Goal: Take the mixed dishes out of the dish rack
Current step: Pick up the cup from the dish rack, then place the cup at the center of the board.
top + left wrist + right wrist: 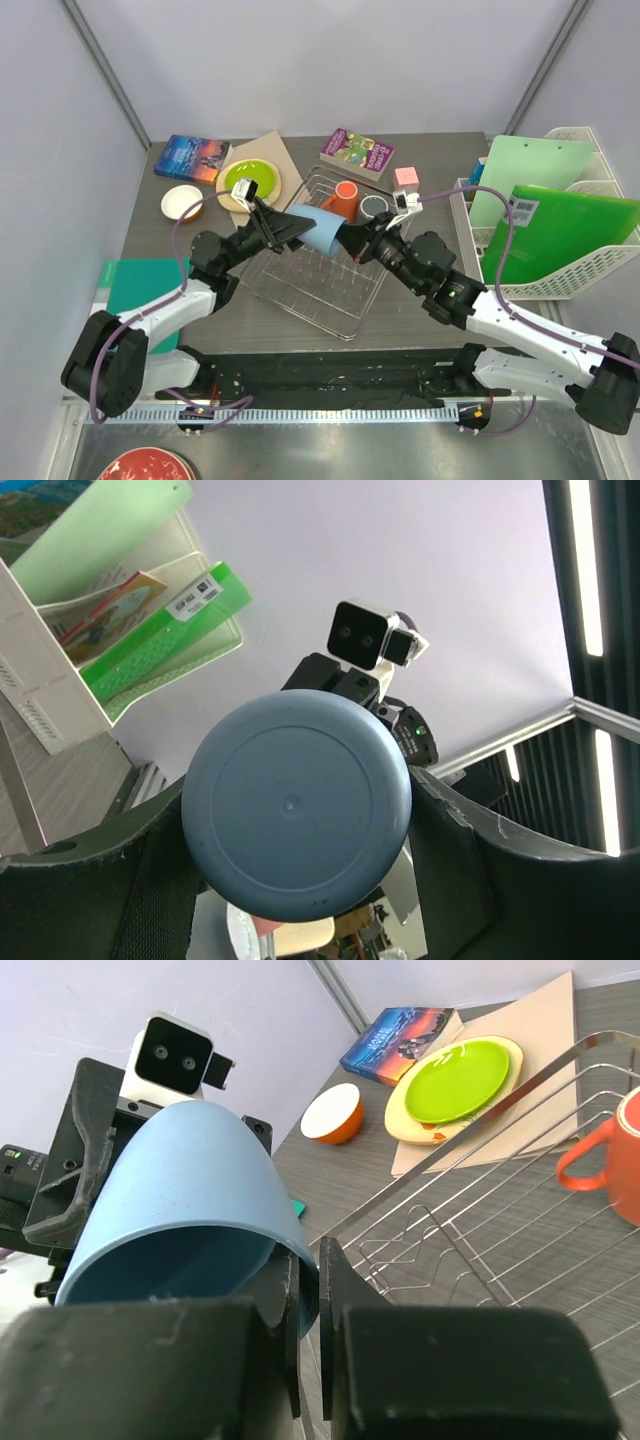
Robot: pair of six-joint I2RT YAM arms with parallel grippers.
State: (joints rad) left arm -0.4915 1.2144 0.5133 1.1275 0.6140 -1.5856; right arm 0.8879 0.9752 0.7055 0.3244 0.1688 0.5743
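While both jaws pinch one blue mug (320, 232), one rack (318, 300) holds two — orange mug (345, 198); grey mug (375, 208).

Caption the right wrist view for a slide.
Right gripper pinches the rim of the blue mug; left gripper holds its base, over the dish rack.

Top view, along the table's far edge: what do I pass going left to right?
Blue book → lime green plate → purple book → pink cube → white plastic basket.
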